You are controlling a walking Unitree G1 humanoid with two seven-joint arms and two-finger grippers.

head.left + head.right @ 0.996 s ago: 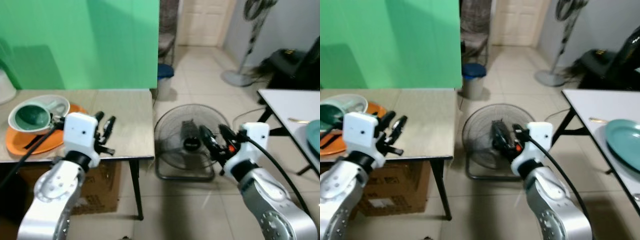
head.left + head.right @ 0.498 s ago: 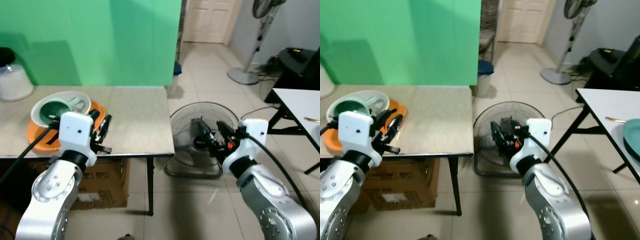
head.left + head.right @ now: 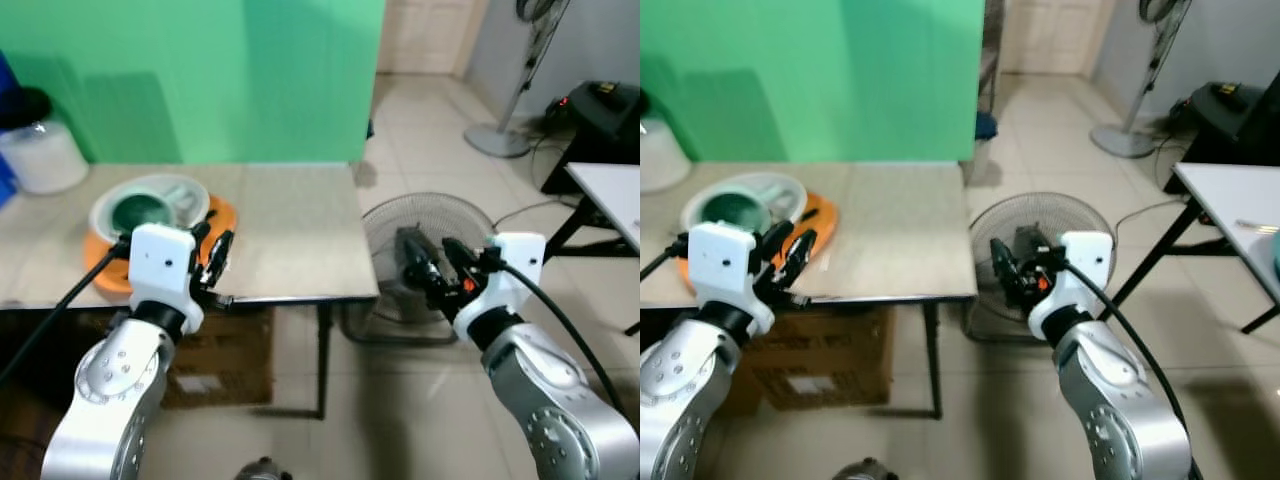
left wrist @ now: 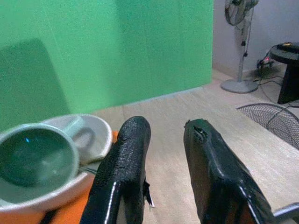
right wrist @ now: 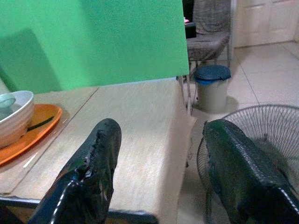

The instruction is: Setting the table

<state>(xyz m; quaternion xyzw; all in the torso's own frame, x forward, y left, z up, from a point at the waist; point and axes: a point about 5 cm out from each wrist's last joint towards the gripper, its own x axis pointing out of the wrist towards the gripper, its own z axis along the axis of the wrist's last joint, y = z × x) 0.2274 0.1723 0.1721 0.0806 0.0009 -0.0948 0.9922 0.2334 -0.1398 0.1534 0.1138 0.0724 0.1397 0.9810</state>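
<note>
Beige tabletop [image 3: 290,215] ahead at 11 o'clock, backed by a green wall [image 3: 200,70]. Orange plate [image 3: 110,265] on the tabletop's 9 o'clock end, carrying a white bowl [image 3: 150,195] with a teal cup [image 3: 130,212] inside; something dark and thin across the plate, too blurred to identify. Left gripper [image 3: 212,250] raised just at the near edge of the tabletop, right beside the orange plate at its 3 o'clock side, not touching it; fingers [image 4: 126,163] slightly apart, nothing between them. Right gripper [image 3: 428,268] out over the tiled floor [image 3: 420,150], in front of a floor fan [image 3: 425,235] lying at 1 o'clock off the tabletop's end; fingers [image 5: 100,158] spread wide, empty. White lidded container [image 3: 40,155] at the tabletop's far 10 o'clock corner. Cardboard box [image 3: 215,355] under the tabletop. Corner of a second white table [image 3: 605,195] at 3 o'clock, standing fan [image 3: 510,100] and dark bag [image 3: 600,110] beyond at 2 o'clock. Blue-lidded bin [image 5: 212,86] and chair [image 5: 208,28] in the right wrist view, past the tabletop's far end.
</note>
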